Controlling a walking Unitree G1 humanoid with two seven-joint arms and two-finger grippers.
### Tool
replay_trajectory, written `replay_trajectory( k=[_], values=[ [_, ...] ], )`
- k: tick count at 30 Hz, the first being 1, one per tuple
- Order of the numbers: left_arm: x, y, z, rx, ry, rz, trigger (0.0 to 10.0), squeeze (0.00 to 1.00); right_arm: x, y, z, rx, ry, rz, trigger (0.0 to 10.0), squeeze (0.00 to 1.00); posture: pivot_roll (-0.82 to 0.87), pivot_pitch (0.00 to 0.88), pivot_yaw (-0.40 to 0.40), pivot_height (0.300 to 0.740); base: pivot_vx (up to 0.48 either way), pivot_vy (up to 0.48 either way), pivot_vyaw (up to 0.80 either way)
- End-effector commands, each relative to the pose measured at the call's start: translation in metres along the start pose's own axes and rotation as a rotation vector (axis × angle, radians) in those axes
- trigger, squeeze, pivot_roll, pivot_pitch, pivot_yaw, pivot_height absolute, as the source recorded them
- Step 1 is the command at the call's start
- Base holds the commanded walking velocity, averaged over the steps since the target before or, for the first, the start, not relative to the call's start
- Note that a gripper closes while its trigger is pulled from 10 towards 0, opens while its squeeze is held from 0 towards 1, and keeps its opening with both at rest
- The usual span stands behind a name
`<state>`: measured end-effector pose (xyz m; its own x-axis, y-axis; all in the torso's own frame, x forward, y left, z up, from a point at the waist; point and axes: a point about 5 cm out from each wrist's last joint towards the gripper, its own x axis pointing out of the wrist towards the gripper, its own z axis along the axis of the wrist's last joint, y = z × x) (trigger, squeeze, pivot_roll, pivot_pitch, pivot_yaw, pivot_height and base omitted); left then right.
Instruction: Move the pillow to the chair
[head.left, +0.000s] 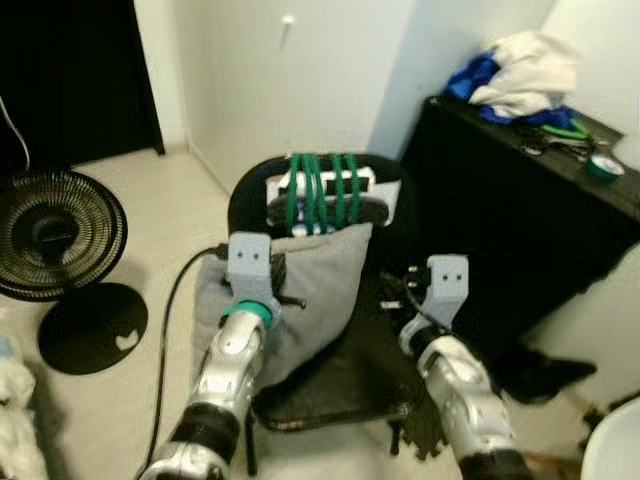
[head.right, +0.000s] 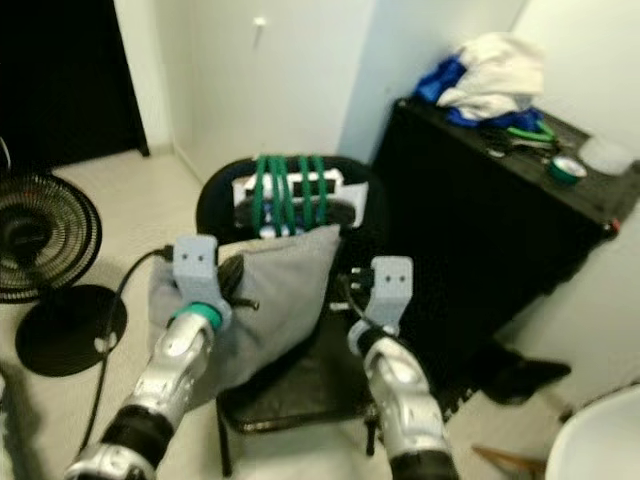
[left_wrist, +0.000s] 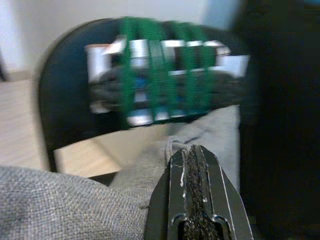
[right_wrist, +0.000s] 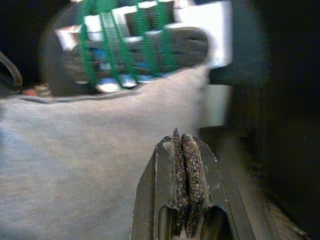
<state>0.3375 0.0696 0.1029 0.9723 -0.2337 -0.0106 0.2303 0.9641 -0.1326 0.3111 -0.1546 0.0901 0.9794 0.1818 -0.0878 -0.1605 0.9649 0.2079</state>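
Cabinet (head.left: 520, 200): big black unit at my 2 o'clock, w/ white and blue cloth pile (head.left: 520, 75) on top at its far end; green roll of tape (head.left: 603, 167) nearer me on same top.
Chair (head.left: 330, 385): black, dead ahead at 12, seat facing me. Backrest (head.left: 250, 190) carries a white and black bundle strapped on w/ green cords (head.left: 320, 190).
Pillow (head.left: 320, 280): grey, hanging from L gripper, in front of and over the chair; its left part overhangs the seat edge at approx 11.
Fan (head.left: 55, 235): black floor fan on round base, 10 o'clock, well apart from chair.
Cable (head.left: 170, 320): black, runs in the air from L gripper back along left arm.
L gripper (left_wrist: 197, 200): clenched, fingers closed on pillow's fabric, holding it; sits against pillow's left upper part, touching fabric.
R gripper (right_wrist: 186, 192): clenched too, pads together, empty; just beside pillow's right edge, over the seat at approx 1.
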Motion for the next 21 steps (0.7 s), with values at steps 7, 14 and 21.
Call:
replay_trajectory(
  k=[7,14,21],
  values=[
    [0.0018,0.0016,0.0112,0.048,-0.06,0.006,10.0,0.0,-0.0019,0.0012,-0.0034,0.006,0.008,-0.002,10.0,0.0,-0.05,0.0,-0.064,0.74,0.0,0.0,0.0],
    [0.0002,0.0019,0.01,0.059,-0.058,0.002,10.0,0.0,-0.0024,0.0013,-0.0038,0.008,0.009,-0.003,10.0,0.0,-0.05,0.0,-0.061,0.74,0.0,0.0,0.0],
    [0.0015,0.0004,0.0108,0.056,-0.057,-0.002,10.0,0.0,-0.0026,0.0005,-0.0035,0.01,0.011,-0.002,10.0,0.0,-0.06,0.0,-0.062,0.74,0.0,0.0,0.0]
  ],
)
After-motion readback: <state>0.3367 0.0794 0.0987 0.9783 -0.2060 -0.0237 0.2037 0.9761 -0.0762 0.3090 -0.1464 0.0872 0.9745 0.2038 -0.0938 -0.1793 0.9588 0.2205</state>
